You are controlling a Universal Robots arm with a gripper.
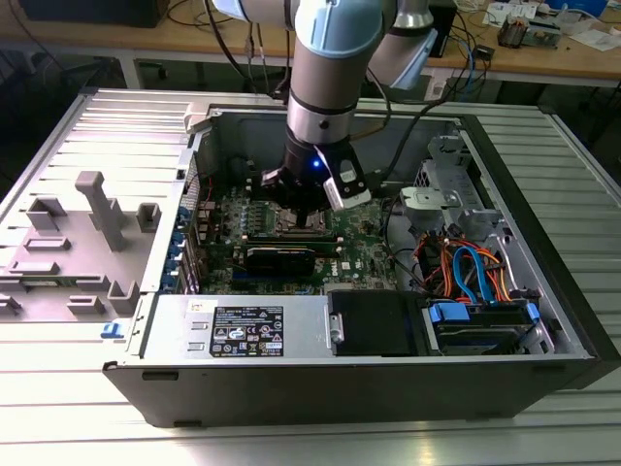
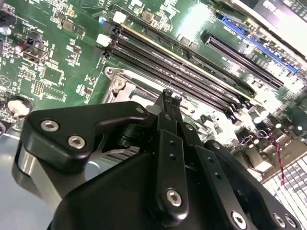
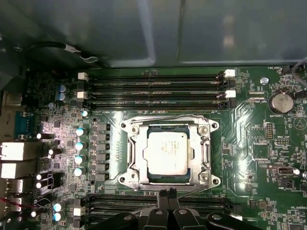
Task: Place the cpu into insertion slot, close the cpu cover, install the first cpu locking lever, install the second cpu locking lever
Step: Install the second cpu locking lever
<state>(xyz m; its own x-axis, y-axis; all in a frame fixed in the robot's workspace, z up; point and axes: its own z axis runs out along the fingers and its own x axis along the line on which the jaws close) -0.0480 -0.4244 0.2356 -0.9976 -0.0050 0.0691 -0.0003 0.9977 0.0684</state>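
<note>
Gripper (image 3: 167, 193): fingertips pressed together, pinching nothing, poised low over the motherboard (image 3: 249, 139).
Cpu (image 3: 166, 153): just beyond the closed tips in the first wrist view, seated flat in the insertion slot (image 3: 138, 154).
Cpu look: square, silvery-grey top, faint print, level with its surround.
Cpu cover (image 3: 169, 123): silvery frame lying down around the chip, cut-out centre exposing it.
Memory slots (image 3: 156, 88): long and black, on the far side of the socket from the tips.
</note>
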